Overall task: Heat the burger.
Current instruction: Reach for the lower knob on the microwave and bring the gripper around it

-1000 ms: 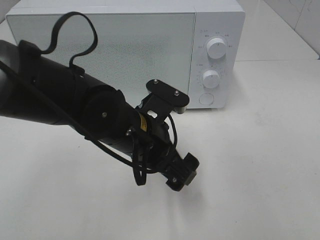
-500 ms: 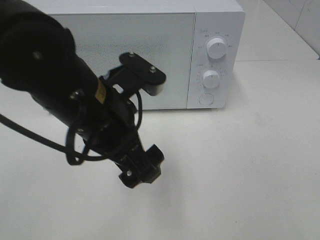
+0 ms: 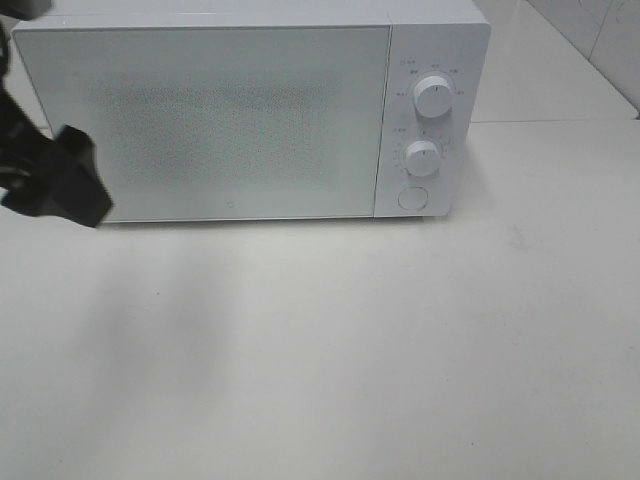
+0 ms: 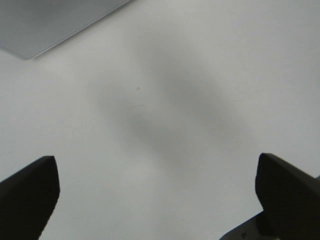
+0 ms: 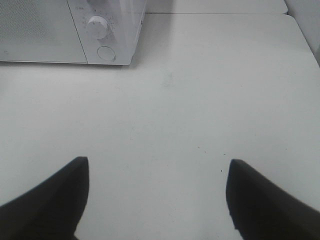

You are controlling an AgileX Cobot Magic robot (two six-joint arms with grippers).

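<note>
Exterior high, white microwave [image 3: 240,110], dial labels [image 3: 408,68] illegible

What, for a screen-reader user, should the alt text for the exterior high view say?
A white microwave, door shut, stands at the back of a white table, with two knobs above a round button on its right-hand panel. A black part of the left arm shows at the view's left edge, and no burger is visible.
</note>
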